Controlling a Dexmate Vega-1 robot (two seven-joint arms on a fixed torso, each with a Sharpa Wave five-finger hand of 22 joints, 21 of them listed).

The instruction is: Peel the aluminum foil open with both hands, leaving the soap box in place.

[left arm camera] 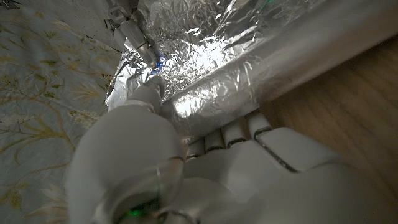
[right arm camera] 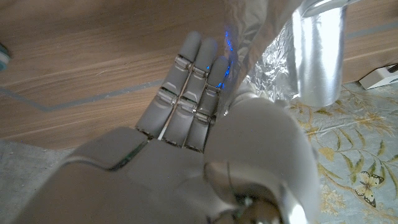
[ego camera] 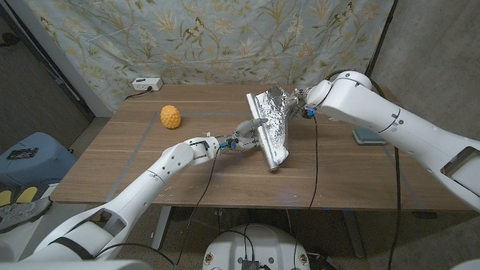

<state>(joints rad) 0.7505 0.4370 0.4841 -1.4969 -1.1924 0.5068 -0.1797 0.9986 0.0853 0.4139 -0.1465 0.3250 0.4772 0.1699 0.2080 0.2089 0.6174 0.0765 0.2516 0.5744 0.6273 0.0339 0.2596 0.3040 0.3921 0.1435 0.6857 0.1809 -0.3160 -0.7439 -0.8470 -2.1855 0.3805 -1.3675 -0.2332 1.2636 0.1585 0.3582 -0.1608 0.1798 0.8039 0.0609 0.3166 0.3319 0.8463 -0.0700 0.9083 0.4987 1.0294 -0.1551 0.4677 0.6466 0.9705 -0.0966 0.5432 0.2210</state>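
Held up over the middle of the desk point(ego camera: 150, 161) by both hands: the aluminum foil point(ego camera: 271, 127), a roll with a sheet partly pulled out. Pinching the foil's near-left side between thumb and fingers: the left hand point(ego camera: 250, 127). Gripping the foil's far-right edge, fingers point(right arm camera: 189, 87) pressed together: the right hand point(ego camera: 300, 101). Lying toward the far-left corner: a yellow pineapple-like toy point(ego camera: 171, 117). Resting near the right edge: a teal pad point(ego camera: 367, 136).

Foil rolls: one foil roll point(ego camera: 271, 127)
Yellow fruits: one fruit point(ego camera: 171, 117)
Power strips: one power strip point(ego camera: 146, 85)
Robot hands: two, left hand point(ego camera: 247, 132), right hand point(ego camera: 298, 102)
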